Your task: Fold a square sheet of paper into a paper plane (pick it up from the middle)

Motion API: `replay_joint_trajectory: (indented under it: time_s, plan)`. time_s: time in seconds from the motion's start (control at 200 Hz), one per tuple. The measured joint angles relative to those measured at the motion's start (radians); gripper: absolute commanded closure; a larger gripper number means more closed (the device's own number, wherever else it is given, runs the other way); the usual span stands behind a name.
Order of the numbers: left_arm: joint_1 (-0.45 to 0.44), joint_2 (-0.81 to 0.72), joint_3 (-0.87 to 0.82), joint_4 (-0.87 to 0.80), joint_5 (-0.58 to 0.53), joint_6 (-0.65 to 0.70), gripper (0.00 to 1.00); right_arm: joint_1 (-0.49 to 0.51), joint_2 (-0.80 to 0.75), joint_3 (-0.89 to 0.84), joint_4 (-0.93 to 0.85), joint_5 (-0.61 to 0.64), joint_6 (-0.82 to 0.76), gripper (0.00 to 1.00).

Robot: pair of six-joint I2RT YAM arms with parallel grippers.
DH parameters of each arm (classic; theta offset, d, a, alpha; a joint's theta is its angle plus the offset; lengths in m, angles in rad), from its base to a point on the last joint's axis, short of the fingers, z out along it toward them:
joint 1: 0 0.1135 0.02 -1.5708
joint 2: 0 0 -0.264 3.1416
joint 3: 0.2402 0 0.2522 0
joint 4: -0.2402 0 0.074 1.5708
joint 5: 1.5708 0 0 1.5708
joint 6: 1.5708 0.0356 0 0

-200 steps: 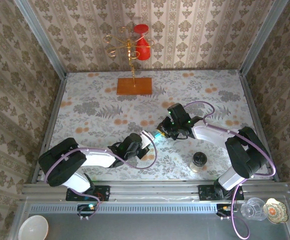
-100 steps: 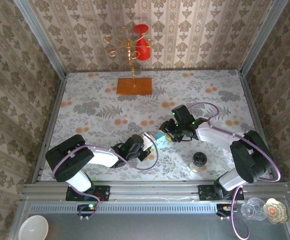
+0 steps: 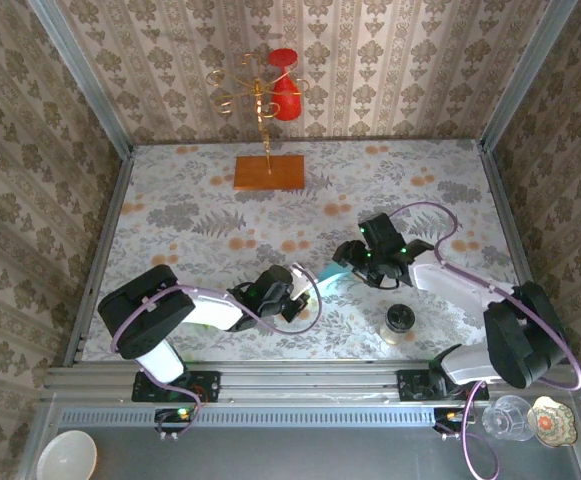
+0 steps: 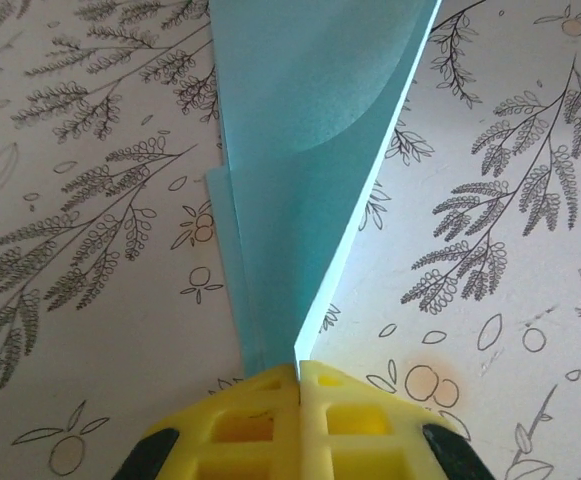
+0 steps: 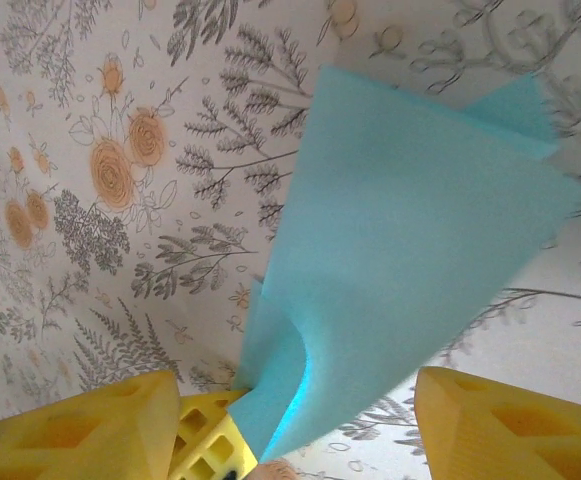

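The light-blue sheet of paper (image 4: 305, 150) is folded into a narrow, tapering shape with layered edges. My left gripper (image 4: 298, 372) is shut on its near end, yellow fingers pressed together. In the top view the paper (image 3: 328, 275) shows as a small teal patch between the left gripper (image 3: 298, 287) and the right gripper (image 3: 353, 256). In the right wrist view the paper (image 5: 410, 250) rises wide between my right gripper's (image 5: 290, 425) spread yellow fingers (image 5: 80, 430), which stand open and do not clamp it. The left gripper's yellow fingertips (image 5: 202, 448) hold the paper's lower end there.
An orange wooden board (image 3: 269, 172) lies at the back of the floral table (image 3: 190, 215), with a gold wire stand and red piece (image 3: 284, 95) behind it. A small cylinder with a dark top (image 3: 399, 322) stands near the right arm. A white bowl (image 3: 67, 457) sits off the table, front left.
The right gripper has drawn back to the right. The left gripper and the paper have shifted slightly right with it.
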Motion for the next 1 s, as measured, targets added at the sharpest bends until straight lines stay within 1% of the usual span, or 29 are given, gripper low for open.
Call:
replay_joint_trajectory:
  time_s: [0.26,0.41,0.535,0.66,0.76,0.875,0.995]
  plan:
    - [0.071,-0.015,0.031,-0.095,0.126,-0.089,0.96,-0.013,-0.093,-0.054,0.002,0.042,-0.092,0.33]
    - [0.122,-0.016,0.070,-0.182,0.201,-0.143,0.96,-0.010,-0.103,-0.078,0.028,0.023,-0.155,0.34]
    - [0.158,-0.012,0.105,-0.254,0.255,-0.185,0.96,0.016,-0.097,-0.083,0.033,0.013,-0.207,0.32]
    - [0.161,0.013,0.157,-0.323,0.287,-0.214,0.96,0.057,-0.050,-0.082,0.051,0.013,-0.252,0.32]
    - [0.162,0.028,0.187,-0.360,0.306,-0.233,0.96,0.083,0.027,-0.063,0.055,0.013,-0.282,0.31]
    - [0.169,0.040,0.204,-0.380,0.327,-0.255,0.96,0.102,0.114,-0.027,0.066,0.013,-0.308,0.31]
    - [0.175,0.040,0.206,-0.389,0.342,-0.272,0.96,0.106,0.164,0.005,0.088,0.013,-0.315,0.31]
